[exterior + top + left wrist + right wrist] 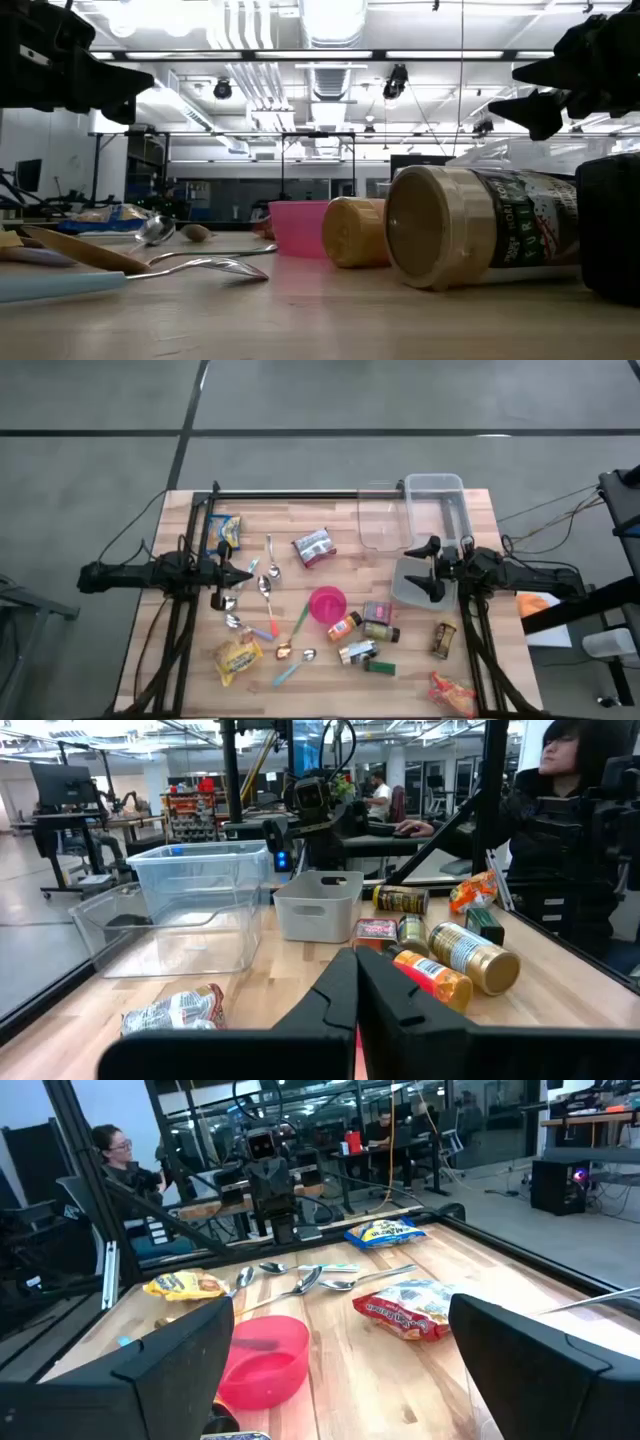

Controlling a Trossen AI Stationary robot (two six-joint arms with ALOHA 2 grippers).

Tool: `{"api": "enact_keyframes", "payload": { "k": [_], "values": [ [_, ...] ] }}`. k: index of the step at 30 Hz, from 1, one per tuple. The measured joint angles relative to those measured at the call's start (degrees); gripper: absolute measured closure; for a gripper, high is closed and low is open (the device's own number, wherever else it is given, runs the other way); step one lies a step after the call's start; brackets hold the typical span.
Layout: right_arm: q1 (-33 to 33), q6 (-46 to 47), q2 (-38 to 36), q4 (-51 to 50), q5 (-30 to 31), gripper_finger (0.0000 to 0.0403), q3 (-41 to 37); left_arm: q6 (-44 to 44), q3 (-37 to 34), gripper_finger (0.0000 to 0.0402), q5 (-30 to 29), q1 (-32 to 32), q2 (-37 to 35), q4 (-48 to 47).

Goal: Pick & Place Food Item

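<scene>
The food items lay scattered over the wooden table [300, 520]: a crinkled silver-and-red snack packet [313, 547] near the middle, a blue-and-yellow bag [224, 530] at the far left, a yellow bag [238, 656] at the near left, and spice jars [378, 630] just beside a pink bowl [327, 604]. The left gripper [247, 572] hovered over the spoons [266, 588], clenched on nothing. The right gripper [427, 567] hung above the grey bin [407, 590], fingers spread wide and empty
</scene>
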Motion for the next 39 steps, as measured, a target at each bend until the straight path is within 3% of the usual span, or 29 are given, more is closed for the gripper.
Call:
{"api": "enact_keyframes", "payload": {
  "k": [33, 39],
  "values": [
    [0.0, 0.0, 0.0, 0.5, 0.0, 0.0037, 0.0, 0.0, 0.0, 0.0401, 0.0, 0.0, 0.0, 0.0],
    [0.0, 4.7, 0.0, 0.5, 0.0, 0.0037, 0.0, 0.0, 0.0, 0.0401, 0.0, 0.0, 0.0, 0.0]
  ]
}}
